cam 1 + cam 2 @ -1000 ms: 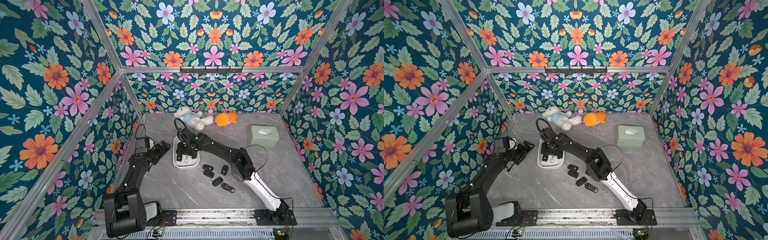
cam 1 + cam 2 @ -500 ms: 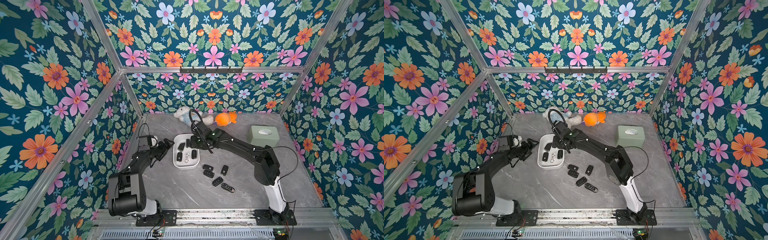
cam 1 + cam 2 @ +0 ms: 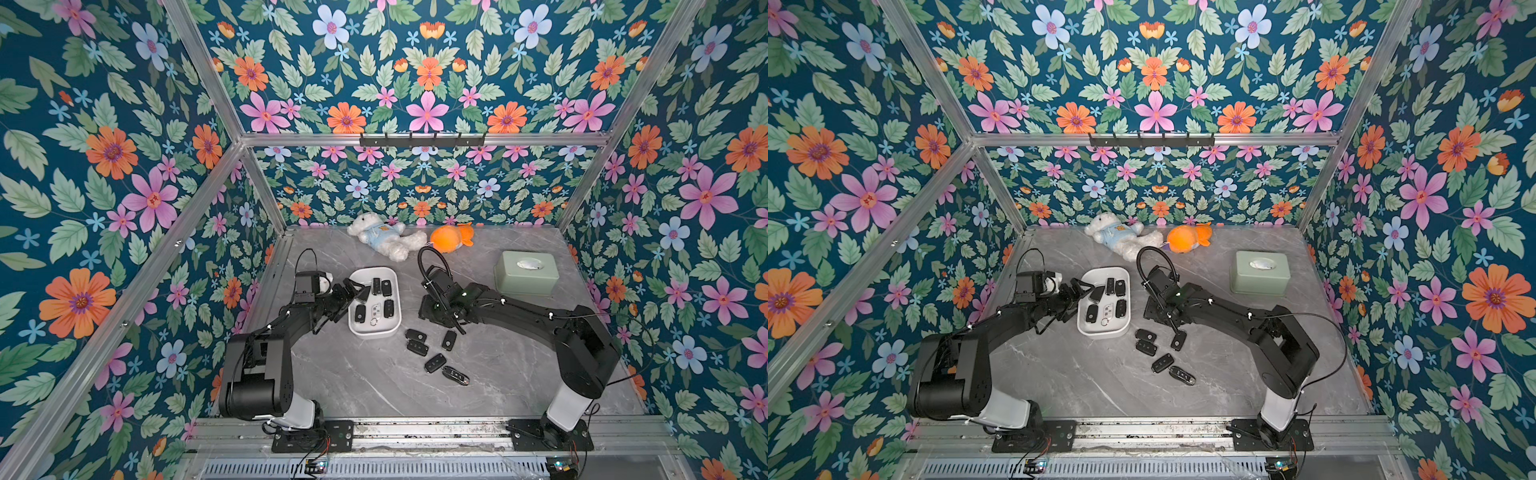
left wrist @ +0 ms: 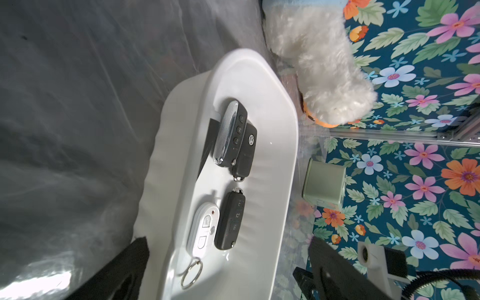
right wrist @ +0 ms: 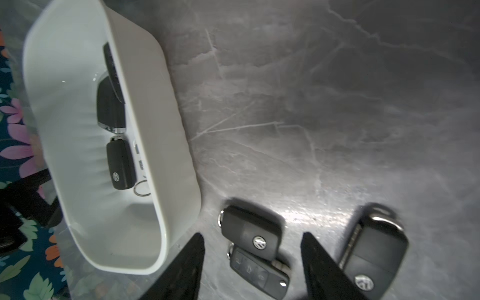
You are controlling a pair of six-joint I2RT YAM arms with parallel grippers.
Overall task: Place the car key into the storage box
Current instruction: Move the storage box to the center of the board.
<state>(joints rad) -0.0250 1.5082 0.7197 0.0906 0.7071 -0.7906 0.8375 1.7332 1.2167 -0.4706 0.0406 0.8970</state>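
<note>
Here is how things lie:

- The storage box sits on the grey marble table, between the two arms.
- Six car keys lie inside it in both top views: five black ones and a white fob with a metal ring.
- Five loose keys, all black, lie on the table just beside the box, towards the right arm.
- The left gripper is at the box's left long wall, its jaws spread wide and holding nothing. Whether a finger touches the rim cannot be told.
- The right gripper is partly open and clasps nothing. In the right wrist view, two overlapping keys show between its fingers.
- A white plush bear and an orange plush toy lie by the back wall.
- A sage-green box stands well apart from the storage box.
</note>
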